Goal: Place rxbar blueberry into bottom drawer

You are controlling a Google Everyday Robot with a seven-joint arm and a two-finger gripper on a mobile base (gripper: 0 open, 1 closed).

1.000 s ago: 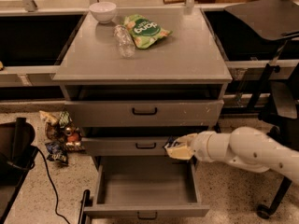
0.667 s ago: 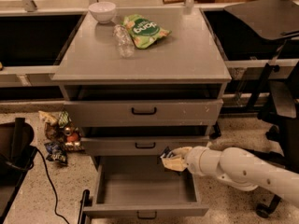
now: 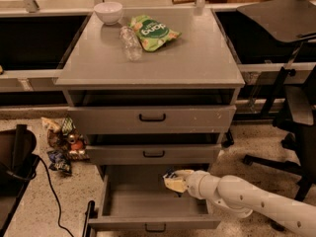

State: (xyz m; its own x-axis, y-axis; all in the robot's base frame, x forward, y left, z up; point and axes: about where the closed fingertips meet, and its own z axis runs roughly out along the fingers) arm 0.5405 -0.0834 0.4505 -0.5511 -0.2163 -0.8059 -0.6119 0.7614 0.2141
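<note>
Since 1.0 s ago the rxbar (image 3: 170, 174) has come down and to the left with the gripper (image 3: 174, 181), from level with the middle drawer (image 3: 113, 154) to just inside the open bottom drawer (image 3: 118, 224). Only a dark blue sliver of the rxbar shows, at the upper left of the gripper. The pale fingers (image 3: 177, 183) look closed narrowly on it, holding it clear of the drawer floor. It hangs over the right rear part of the drawer, close under the middle drawer's front and a little right of the drawer's middle.

I judge this to be the lowering step. The carry is done, the drawer is already pulled out, and the release is not yet made. The white arm (image 3: 256, 201) reaches in from the right and crosses the drawer's right side wall.

Next I want a little more descent and a small shift left, toward the bare middle of the floor. Then I can open the fingers so the rxbar drops flat a short way. After that the arm needs to back out up and to the right without catching the side wall or the middle drawer's lower edge.

Further out, the top drawer (image 3: 98, 118) stands slightly open. On the cabinet top (image 3: 197, 58) sit 3 things I leave alone: a green bag (image 3: 152, 32), a bottle (image 3: 131, 42) and a bowl (image 3: 108, 11). Litter (image 3: 61, 144) lies on the floor to the left.
</note>
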